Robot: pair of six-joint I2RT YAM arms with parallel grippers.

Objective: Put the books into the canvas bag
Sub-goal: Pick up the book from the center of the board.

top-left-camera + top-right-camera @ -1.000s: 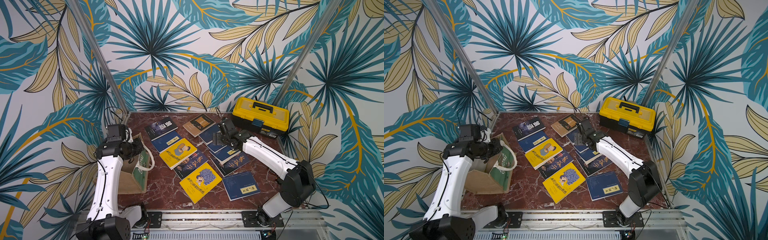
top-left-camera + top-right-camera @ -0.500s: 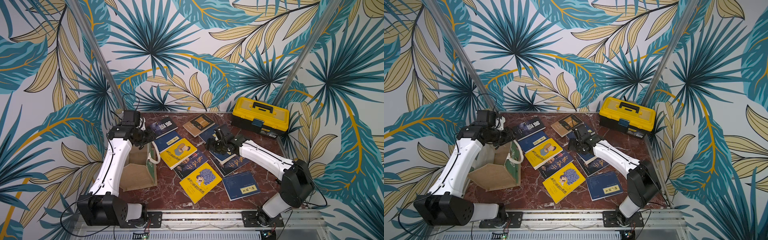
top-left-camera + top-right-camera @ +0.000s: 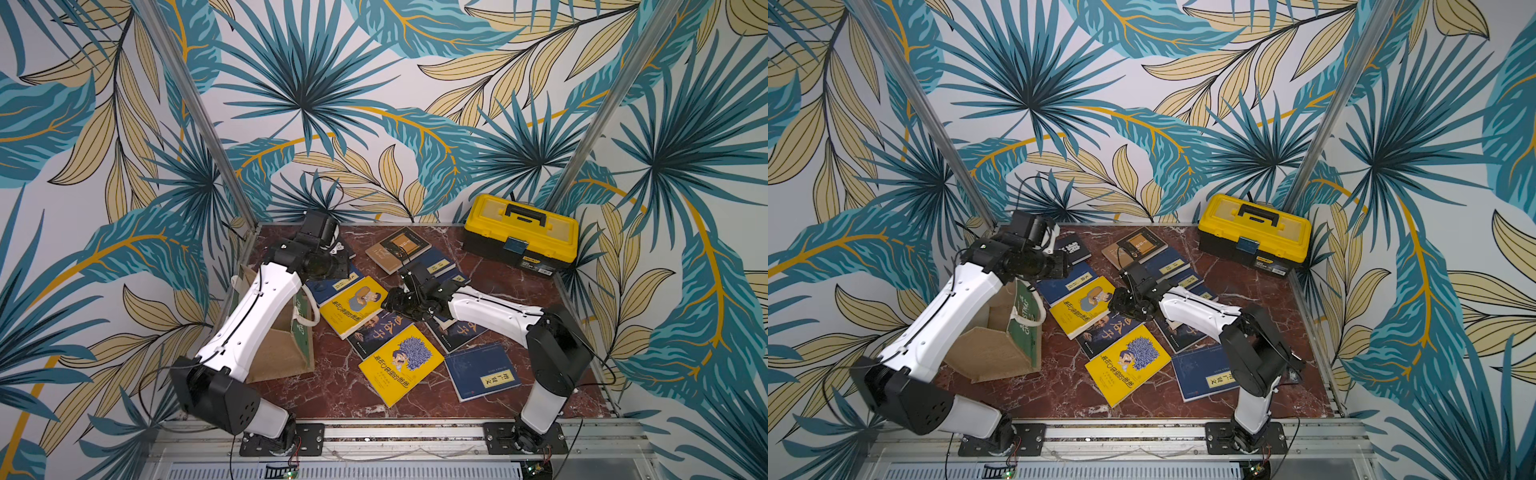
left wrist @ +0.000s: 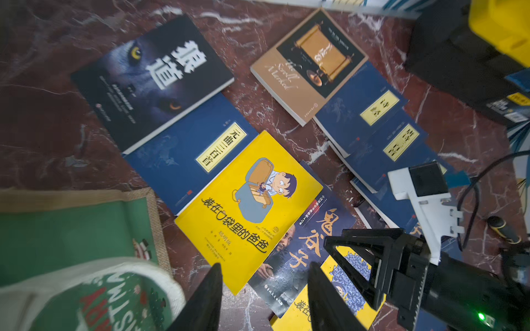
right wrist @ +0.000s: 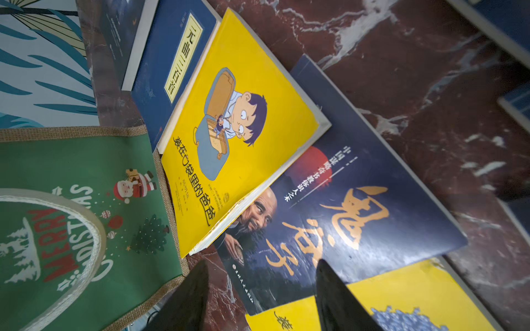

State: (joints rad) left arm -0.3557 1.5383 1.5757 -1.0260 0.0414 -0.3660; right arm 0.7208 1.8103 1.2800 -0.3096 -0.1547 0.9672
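Many books point(image 3: 399, 361) on red marble tabletop point(image 3: 345, 395) | leaf-print walls point(image 3: 299, 104) | left tool point(image 4: 265, 266) released | right tool point(image 5: 262, 262) released

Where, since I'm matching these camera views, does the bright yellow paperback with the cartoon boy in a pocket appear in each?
Top view: the bright yellow paperback with the cartoon boy lies mid-table.
Top view: same spot.
Left wrist: the picture's centre.
Right wrist: near the centre, partly over the dark blue portrait-cover book.
Shared landmark: the tan jute bag, its green printed side next to it in all four.
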